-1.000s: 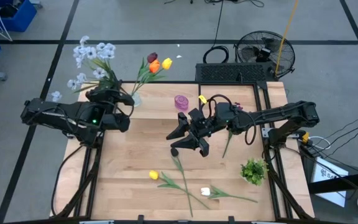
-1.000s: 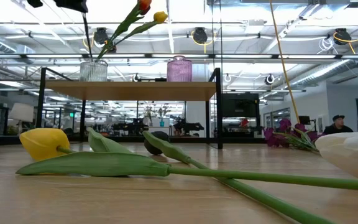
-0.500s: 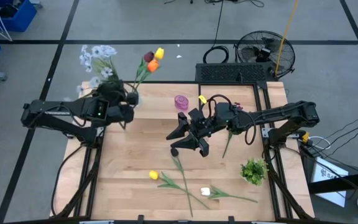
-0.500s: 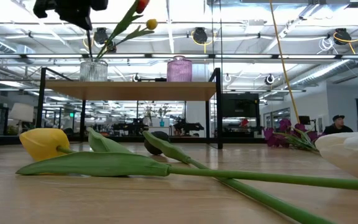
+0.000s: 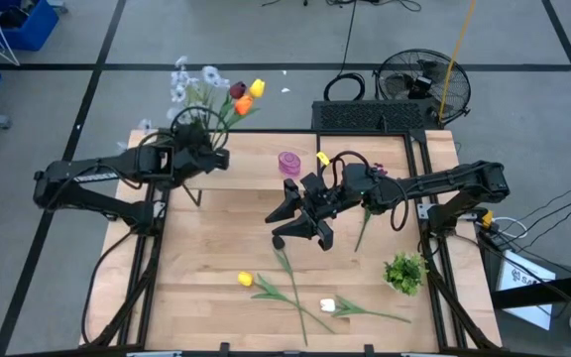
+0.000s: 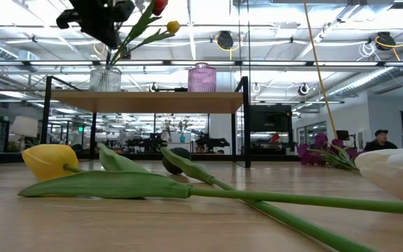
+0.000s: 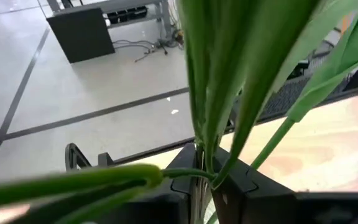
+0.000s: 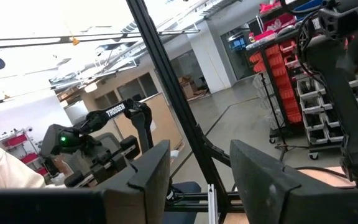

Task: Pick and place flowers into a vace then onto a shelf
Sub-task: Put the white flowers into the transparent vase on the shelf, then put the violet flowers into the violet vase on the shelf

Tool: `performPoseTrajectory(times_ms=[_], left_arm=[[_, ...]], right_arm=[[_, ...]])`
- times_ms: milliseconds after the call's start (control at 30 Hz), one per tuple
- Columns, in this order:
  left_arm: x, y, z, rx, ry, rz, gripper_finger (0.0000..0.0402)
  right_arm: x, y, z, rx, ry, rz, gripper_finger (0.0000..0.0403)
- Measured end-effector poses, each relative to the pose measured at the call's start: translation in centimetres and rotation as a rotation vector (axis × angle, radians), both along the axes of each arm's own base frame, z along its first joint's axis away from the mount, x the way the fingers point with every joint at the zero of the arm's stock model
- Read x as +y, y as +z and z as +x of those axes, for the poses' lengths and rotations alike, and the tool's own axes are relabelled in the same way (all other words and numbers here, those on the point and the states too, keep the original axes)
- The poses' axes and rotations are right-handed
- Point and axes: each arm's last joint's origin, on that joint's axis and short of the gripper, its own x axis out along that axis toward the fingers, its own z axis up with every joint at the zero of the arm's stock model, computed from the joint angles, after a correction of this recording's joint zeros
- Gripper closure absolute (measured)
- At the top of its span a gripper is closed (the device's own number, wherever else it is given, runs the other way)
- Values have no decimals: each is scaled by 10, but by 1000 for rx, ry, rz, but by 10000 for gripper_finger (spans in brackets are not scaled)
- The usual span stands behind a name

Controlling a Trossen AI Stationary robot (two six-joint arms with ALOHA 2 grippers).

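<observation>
A leafy green tuft [image 5: 404,271] lies near the table's [image 5: 216,238] right edge.

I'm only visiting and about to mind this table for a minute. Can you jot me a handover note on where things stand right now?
Left pincer: up at the clear vase on the shelf, shut on a pale spray, which is above the vase, not clearly in yet.
Right pincer: open, empty, hanging over mid-table.
Done: orange, yellow and dark red tulips stand in the clear vase on the shelf.
Left: the pink vase on the shelf looks empty. A yellow tulip, a white tulip and a purple flower still lie on the table.
</observation>
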Motion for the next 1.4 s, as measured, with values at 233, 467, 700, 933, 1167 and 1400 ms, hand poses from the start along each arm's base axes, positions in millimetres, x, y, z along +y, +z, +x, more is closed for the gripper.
performPoseTrajectory(times_ms=[233,467,700,933,1167,1400], left_arm=[[9,-2,-1,34,-47,-68,282],[7,-1,-3,32,-113,-116,218],[2,7,-13,-35,-118,-118,211],[-1,17,-29,-96,-110,-92,215],[-6,28,-40,-173,-230,-128,215],[-11,40,-45,-282,-422,-181,215]], right_arm=[[0,0,0,-6,-2,-12,245],[0,0,0,-6,-2,-12,247],[0,0,0,-6,-2,-12,248],[0,0,0,-6,-2,-12,248],[0,0,0,-6,-2,-12,248],[0,-1,0,-11,-6,-39,248]])
